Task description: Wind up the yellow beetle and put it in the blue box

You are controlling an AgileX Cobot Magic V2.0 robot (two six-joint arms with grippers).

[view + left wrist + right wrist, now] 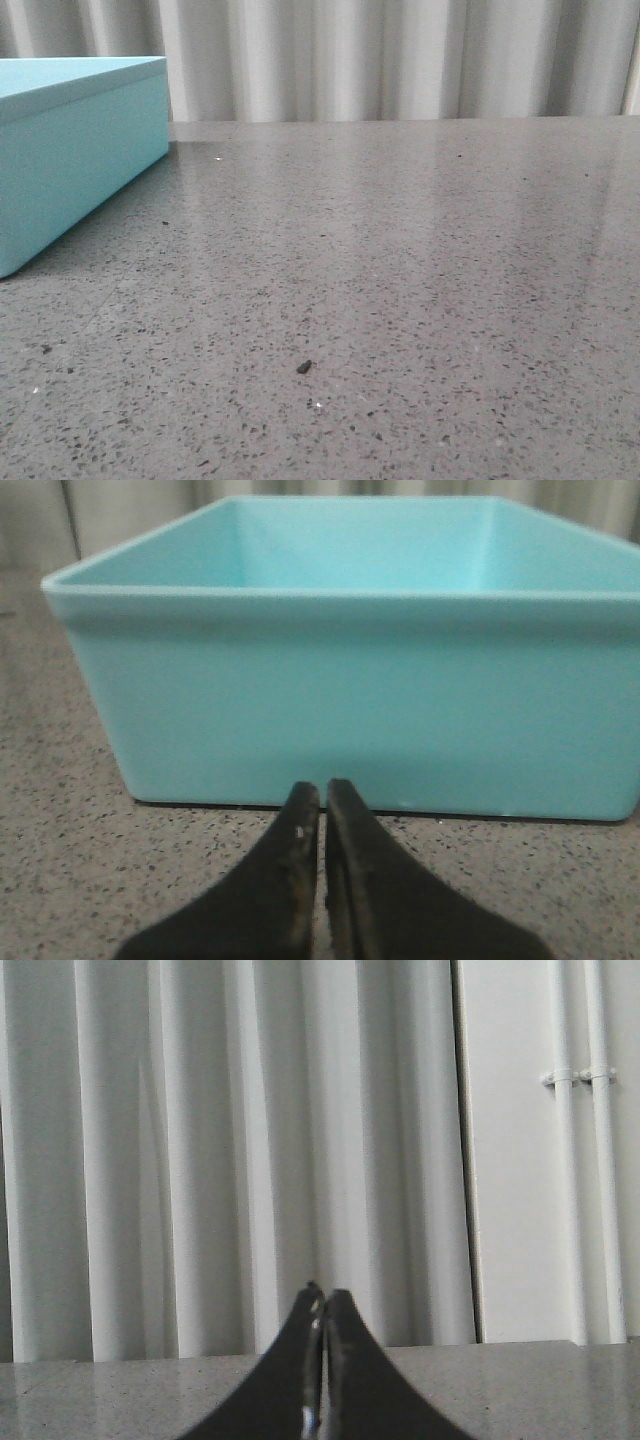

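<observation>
I'm finding no yellow beetle in any view, so I cannot tell which arm is nearer. The blue box (70,150) is sitting upper left in the front view, facing my left gripper (322,805); both it and the right gripper (322,1305) are pressed together, empty.

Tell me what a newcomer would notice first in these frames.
The large blue box stands out first, at the left edge of the grey speckled table and open-topped in the left wrist view. Both pincers are closed and empty: the left pincer faces the box wall, the right pincer faces pale curtains. No yellow beetle appears.
</observation>
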